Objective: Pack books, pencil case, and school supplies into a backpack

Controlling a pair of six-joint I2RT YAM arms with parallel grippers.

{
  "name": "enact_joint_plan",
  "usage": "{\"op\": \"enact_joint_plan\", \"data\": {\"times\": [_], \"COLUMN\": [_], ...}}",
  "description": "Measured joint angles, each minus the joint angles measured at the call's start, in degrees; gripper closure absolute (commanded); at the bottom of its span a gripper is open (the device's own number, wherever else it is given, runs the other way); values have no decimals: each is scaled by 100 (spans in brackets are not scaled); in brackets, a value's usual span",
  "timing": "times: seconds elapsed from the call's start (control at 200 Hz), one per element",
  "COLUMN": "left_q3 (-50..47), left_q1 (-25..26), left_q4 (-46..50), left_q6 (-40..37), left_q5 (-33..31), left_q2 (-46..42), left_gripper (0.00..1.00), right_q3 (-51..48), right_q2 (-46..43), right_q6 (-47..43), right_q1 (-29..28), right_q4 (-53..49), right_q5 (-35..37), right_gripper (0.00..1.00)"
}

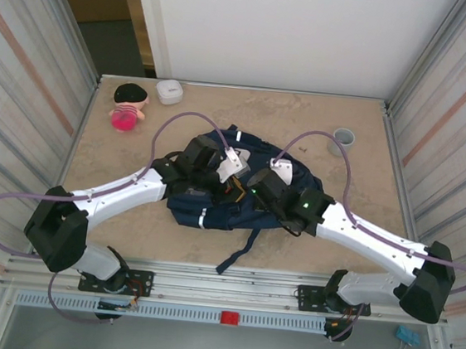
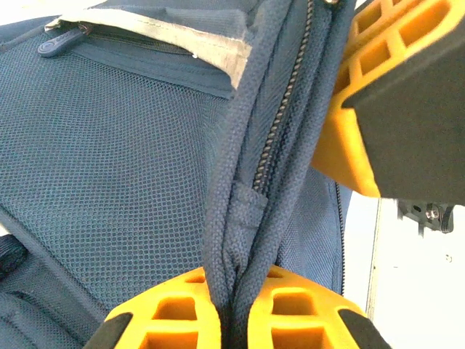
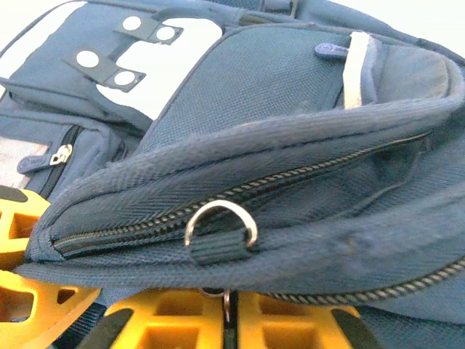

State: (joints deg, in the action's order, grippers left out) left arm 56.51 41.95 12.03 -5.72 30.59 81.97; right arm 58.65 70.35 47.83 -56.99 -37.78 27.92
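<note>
We count one backpack [image 1: 216, 212]. Beyond the backpack we count one grey cup [image 1: 343, 138], one white box [image 1: 169, 91] and one pink toy [image 1: 127, 107].

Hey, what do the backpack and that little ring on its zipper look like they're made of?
The backpack looks like matte woven synthetic fabric, maybe nylon: coarse weave, mesh panel. The ring seems to be polished metal: silvery glint.
</note>
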Motion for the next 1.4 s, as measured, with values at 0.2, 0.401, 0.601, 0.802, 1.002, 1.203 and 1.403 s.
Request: {"op": "enact_joint_plan", "data": {"times": [0.2, 0.401, 0.601, 0.802, 1.002, 1.203, 1.403], "left_q3": [2, -46, -103, -227, -634, -1729, -2531], "left_q1": [7, 11, -190, -374, -376, -376, -507], "left_q4": [33, 188, 476, 986, 1451, 1714, 1102], "left_q6": [-122, -822, -1447, -623, 2063, 4846, 6153], "left_q5": [-90, -369, -476, -824, -1906, -2581, -2763], "left_q2": [-24, -170, -258, -890, -2400, -3071, -2715], "left_gripper": [100, 100, 69, 26, 23, 22, 21], "right_q3": [-4, -282, -476, -651, -649, -629, -422], "right_q2": [-149, -807, -966, -704, -514, -195, 68], "right_q6": [-234, -933, -1764, -1987, -2017, -2140, -2146], "right_q1": [229, 1115, 1897, 2002, 1980, 1768, 1244], "right_q4": [-92, -238, -256, -243, -238, -275, -328], "right_q5": [-400, -1556, -3112, -3807, -4100, -4146, -4065], "right_gripper": [100, 100, 100, 100, 100, 100, 100]}}
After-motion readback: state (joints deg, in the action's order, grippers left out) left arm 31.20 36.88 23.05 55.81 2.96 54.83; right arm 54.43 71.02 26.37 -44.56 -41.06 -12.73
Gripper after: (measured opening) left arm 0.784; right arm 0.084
